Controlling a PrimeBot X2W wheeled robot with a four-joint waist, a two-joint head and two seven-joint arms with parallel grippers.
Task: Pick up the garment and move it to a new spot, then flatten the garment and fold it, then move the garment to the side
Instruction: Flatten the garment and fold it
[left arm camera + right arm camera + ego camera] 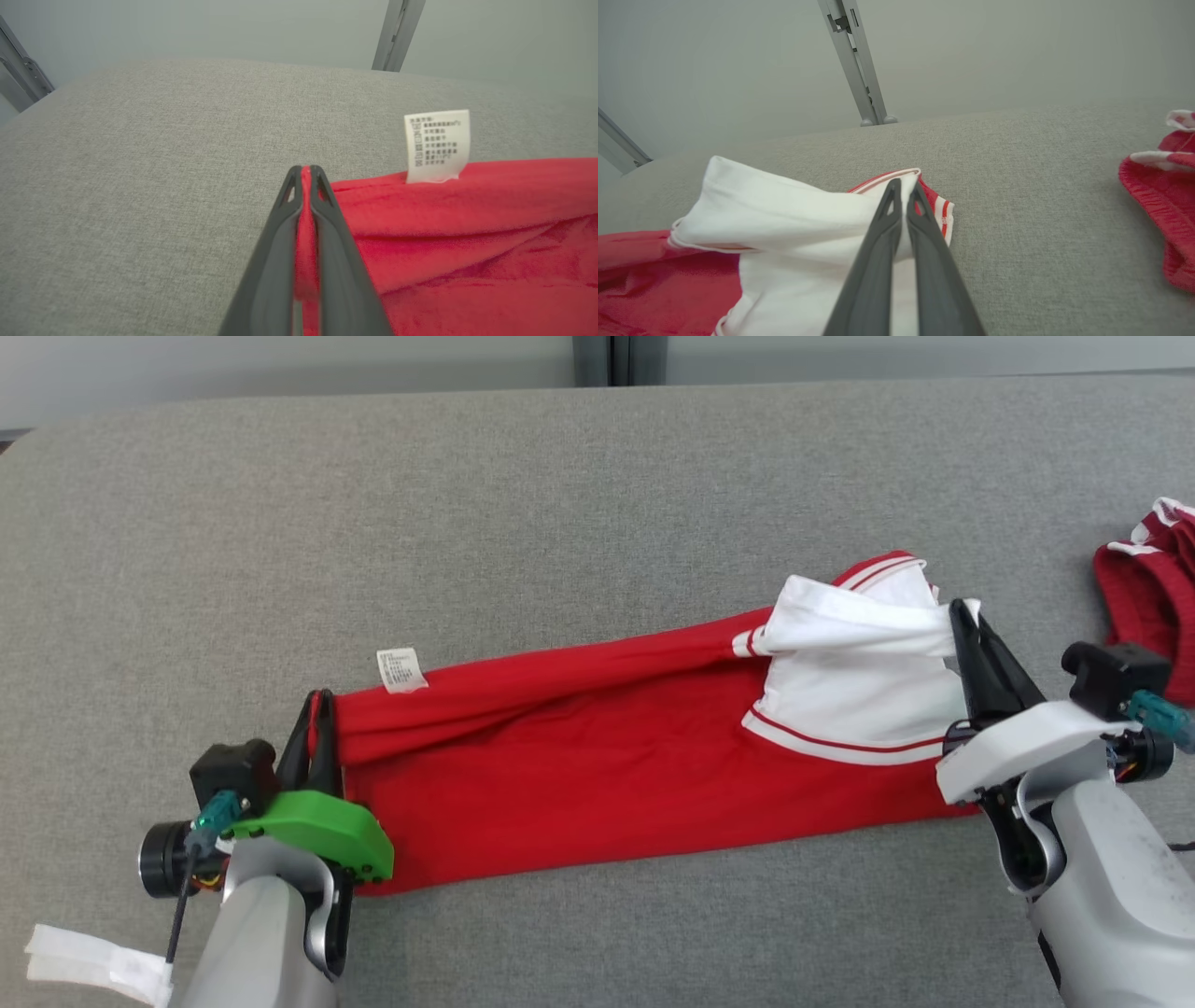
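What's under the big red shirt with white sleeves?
The grey fabric surface shows all around the red soft shirt, so it lies on that. Anything else beneath is covered.

The garment (pixel 597 775) is bright red with white sleeves and a red-striped white band; its label (pixel 402 669) is white with dark print. The padded surface (pixel 467 504) is flecked grey.

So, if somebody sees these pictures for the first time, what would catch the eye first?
The red garment lies as a long strip across the middle of the grey surface, its white sleeve bunched at the right end. The left gripper is shut on its left end and the right gripper on the white sleeve. A second red cloth lies at the far right edge.
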